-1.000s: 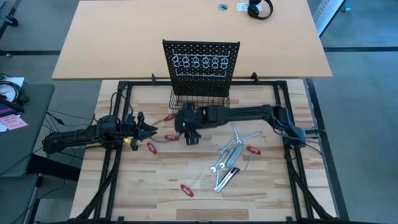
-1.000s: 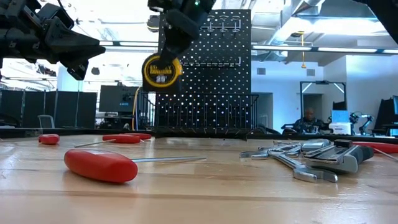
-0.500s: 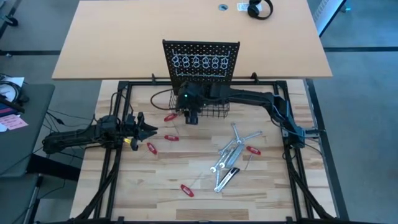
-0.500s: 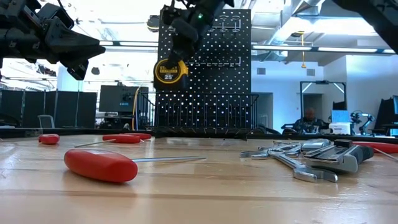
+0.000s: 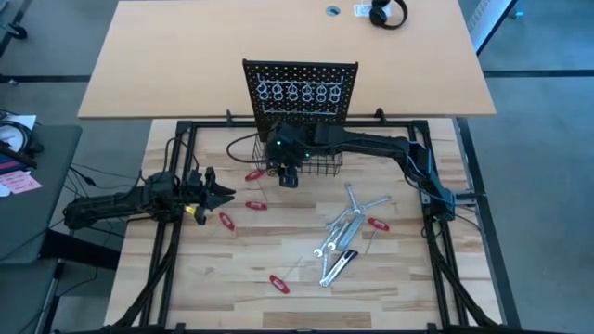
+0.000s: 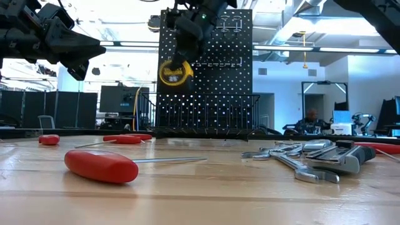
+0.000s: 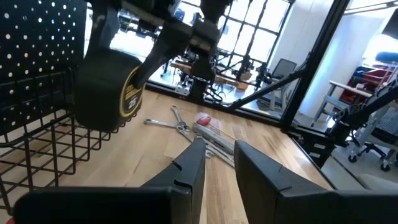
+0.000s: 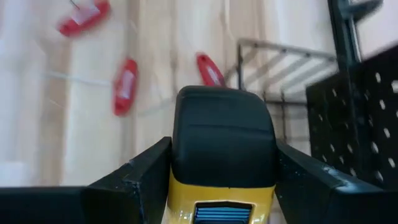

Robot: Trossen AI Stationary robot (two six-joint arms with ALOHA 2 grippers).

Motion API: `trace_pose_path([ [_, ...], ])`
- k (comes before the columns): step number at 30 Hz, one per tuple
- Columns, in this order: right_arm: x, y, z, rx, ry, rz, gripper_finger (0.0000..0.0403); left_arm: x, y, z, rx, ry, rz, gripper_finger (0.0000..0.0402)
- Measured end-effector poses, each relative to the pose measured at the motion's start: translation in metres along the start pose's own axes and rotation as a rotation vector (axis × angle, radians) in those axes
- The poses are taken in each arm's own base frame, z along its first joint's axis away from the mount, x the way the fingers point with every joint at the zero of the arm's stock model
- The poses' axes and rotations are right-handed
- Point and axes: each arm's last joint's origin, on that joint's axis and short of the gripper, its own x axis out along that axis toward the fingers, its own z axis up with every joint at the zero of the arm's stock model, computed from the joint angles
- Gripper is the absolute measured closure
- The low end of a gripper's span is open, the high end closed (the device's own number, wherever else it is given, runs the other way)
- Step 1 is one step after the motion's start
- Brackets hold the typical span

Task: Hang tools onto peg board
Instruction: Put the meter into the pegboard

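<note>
My right gripper (image 5: 288, 173) is shut on a yellow-and-black tape measure (image 6: 172, 72), held in the air over the left end of the black wire basket (image 5: 321, 166), in front of the peg board (image 6: 231, 69). My left gripper (image 5: 219, 193) waits level at the table's left with a narrow gap between its fingers and nothing in it. Red-handled tools (image 5: 255, 205) lie on the wood between the arms. Silver wrenches (image 5: 348, 223) lie in a heap right of centre. My right gripper pinches the tape measure between its two fingers, one on each opposite side of the case (image 8: 180, 155). The fingers (image 8: 146, 171) come from above, slanting down toward the table's far side. The case hangs below them, clear of the basket and the table.
A red-handled tool (image 6: 100, 165) lies close to the near edge, and another (image 5: 278, 283) sits beside the wrenches. A black-handled tool (image 5: 339, 266) lies among the wrenches. The black frame rails (image 5: 167, 250) run along both sides of the table.
My right gripper has carried the tape measure toward the table's far edge, from above the red tools to over the basket's left end by the peg board. It rolled slightly on the way, and most of the move came early. The tape measure stays clear of everything.
</note>
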Motion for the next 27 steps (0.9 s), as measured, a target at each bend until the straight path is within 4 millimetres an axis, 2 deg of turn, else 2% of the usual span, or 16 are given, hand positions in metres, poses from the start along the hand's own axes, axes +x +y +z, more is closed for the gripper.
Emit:
trace_pose_path([
  [8,0.002,0.000,-0.002,-0.001,0.021,-0.024,0.0158,0.000,0.000,0.000,0.000,0.000,0.001,0.0325],
  [13,0.015,0.001,-0.005,-0.003,0.050,-0.014,0.0158,0.000,0.000,0.000,0.000,0.000,0.000,0.0325],
  [23,0.014,-0.005,-0.005,0.008,0.046,-0.014,0.0158,0.000,0.000,0.000,-0.008,0.000,0.000,0.0325],
  [27,0.028,-0.005,-0.008,0.010,0.058,0.005,0.0158,0.000,0.000,0.000,-0.025,0.000,0.000,0.0325],
])
